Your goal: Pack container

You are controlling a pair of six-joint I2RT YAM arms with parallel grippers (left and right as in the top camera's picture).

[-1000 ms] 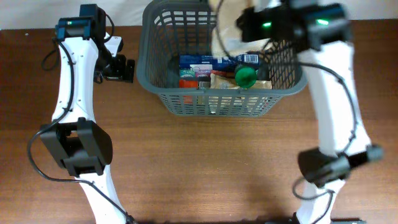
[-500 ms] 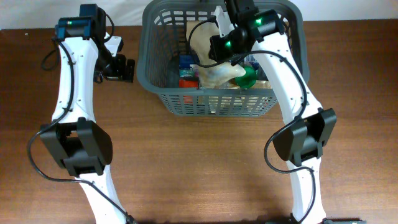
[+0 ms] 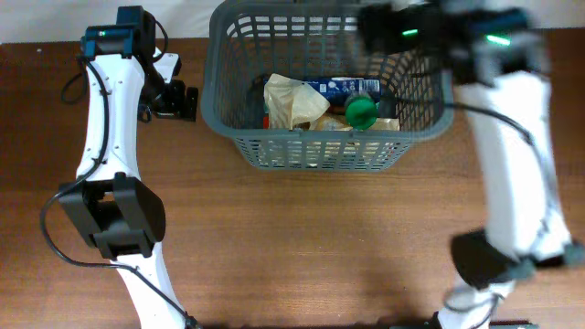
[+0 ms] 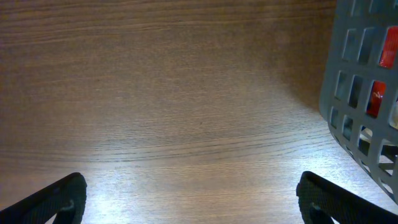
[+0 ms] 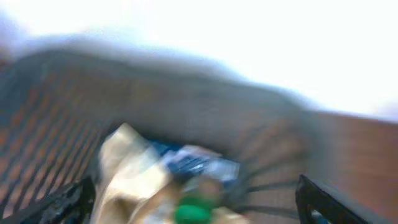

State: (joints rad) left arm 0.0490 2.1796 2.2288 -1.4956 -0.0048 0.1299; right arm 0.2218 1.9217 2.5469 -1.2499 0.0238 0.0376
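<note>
The container (image 3: 322, 144), a dark grey slotted basket, stands at the back middle of the table. Inside it lie a crumpled cream bag (image 3: 292, 100), a blue packet (image 3: 340, 87) and a green-capped item (image 3: 360, 111). My right gripper (image 3: 379, 32) is motion-blurred above the container's back right. In the right wrist view it (image 5: 196, 208) is open, with the cream bag (image 5: 127, 171) and the green cap (image 5: 196, 208) lying loose below it. My left gripper (image 3: 187, 100) rests left of the container. It (image 4: 193, 202) is open over bare wood, with the container's wall (image 4: 360, 93) to its right.
A red packet (image 3: 267, 119) shows at the container's left inner side, and through the slots (image 4: 388, 50) in the left wrist view. Brown wooden table (image 3: 302, 247) stretches in front of the container. A white wall runs behind the table.
My right gripper opened and let go of the cream bag, which now lies in the container. The right arm swung up and to the right. The left arm has not moved.
</note>
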